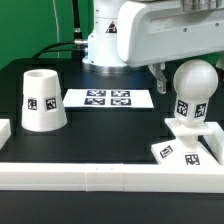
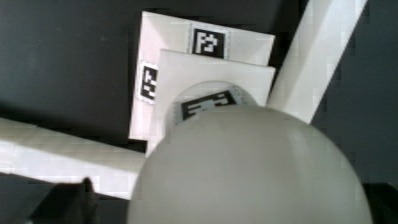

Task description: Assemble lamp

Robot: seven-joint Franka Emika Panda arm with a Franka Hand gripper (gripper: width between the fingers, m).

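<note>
The white round-headed bulb (image 1: 193, 92) stands upright on the flat square base (image 1: 186, 148), at the exterior view's front right. My gripper (image 1: 190, 76) is around the bulb's head, with one grey finger (image 1: 159, 76) a little to its left and the other hidden. In the wrist view the bulb's head (image 2: 240, 165) fills the space between the jaws, with the tagged base (image 2: 178, 70) below it. One fingertip (image 2: 73, 203) shows apart from the head, so the gripper (image 2: 222, 205) is open. The cone shade (image 1: 44, 100) stands alone at the left.
The marker board (image 1: 107, 99) lies behind the middle of the table. A long white rail (image 1: 90, 172) runs along the front edge, and rails (image 2: 324, 60) border the base's corner. The arm's white body (image 1: 150, 35) hangs over the back right.
</note>
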